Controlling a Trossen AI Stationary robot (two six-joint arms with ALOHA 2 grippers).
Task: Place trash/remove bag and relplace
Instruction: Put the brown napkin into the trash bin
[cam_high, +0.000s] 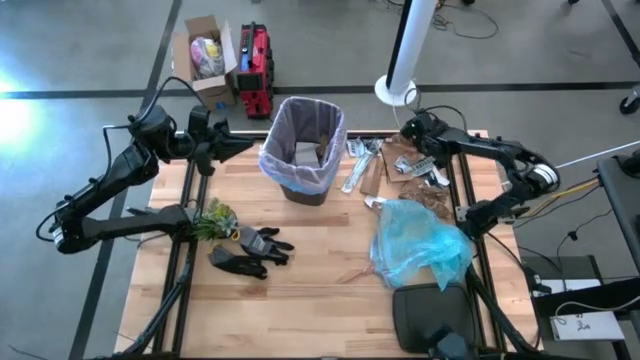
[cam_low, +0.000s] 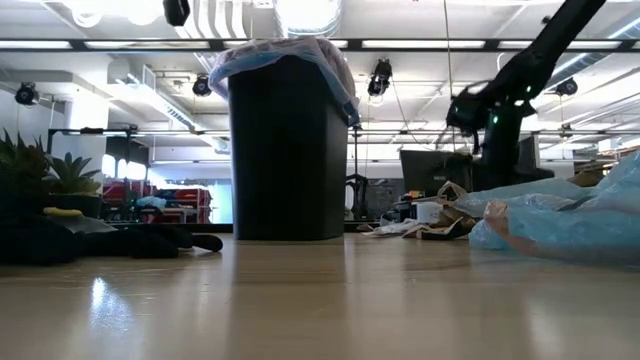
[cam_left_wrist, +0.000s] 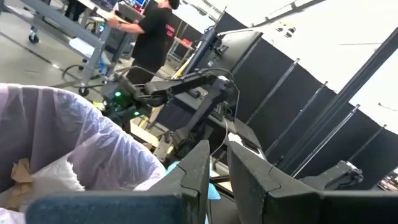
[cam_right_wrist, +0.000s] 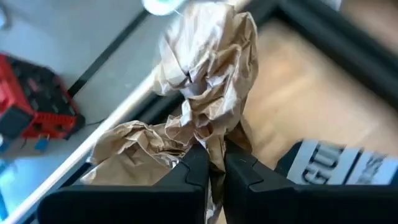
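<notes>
Wooden counter (cam_high: 320, 290) on grey floor: pale-lined bin (cam_high: 303, 148), black gloves (cam_high: 250, 250), blue bag (cam_high: 420, 245). Right pincer (cam_right_wrist: 215, 163) clamped on crumpled brown paper (cam_right_wrist: 205, 81) by far edge. Left pincer (cam_left_wrist: 217, 163) slightly open, empty, beside bin.

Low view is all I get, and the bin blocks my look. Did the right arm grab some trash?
Observer: Yes. The right wrist view shows the right gripper shut on a piece of crumpled brown paper.
Operator: Is the bin empty?
Observer: No. From above, the bin with its pale bag already has scraps inside.
Operator: Where is the left arm?
Observer: The left gripper is beside the bin's left rim, fingers slightly open, holding nothing.
Operator: What are the dark things on my left?
Observer: A pair of black gloves, lying on the table near a small plant.
</notes>
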